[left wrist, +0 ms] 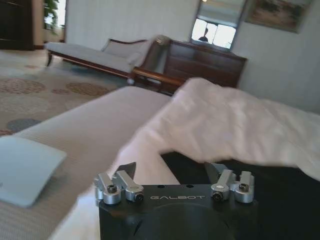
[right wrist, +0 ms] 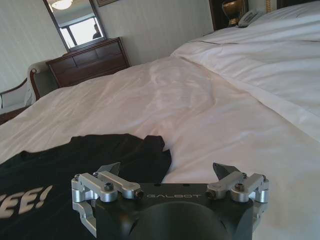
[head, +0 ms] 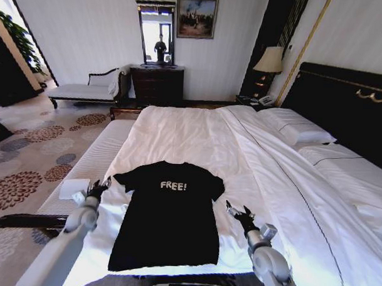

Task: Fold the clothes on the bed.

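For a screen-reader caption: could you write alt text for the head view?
A black T-shirt with white "FREE!" lettering lies flat on a wide white bed. The robot's left hand and right hand, both open, sit beside its sleeves.

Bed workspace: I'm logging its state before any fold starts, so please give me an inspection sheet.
Surface: wide bed with white sheets and duvet, rumpled; dark headboard with gold trim.
Job's things: black short-sleeved cotton T-shirt lying flat, unfolded, white "FREE!" lettering facing up, near the foot of the bed.
Clutter: white pillows; pale flat object on the pale striped bench.
Grippers: left pincer open beside the T-shirt's left sleeve; right pincer open beside its right edge; neither holds anything.
Cables: nothing seen.
Surroundings: dark wooden dresser with mirror, chaise, lamp, patterned carpet.
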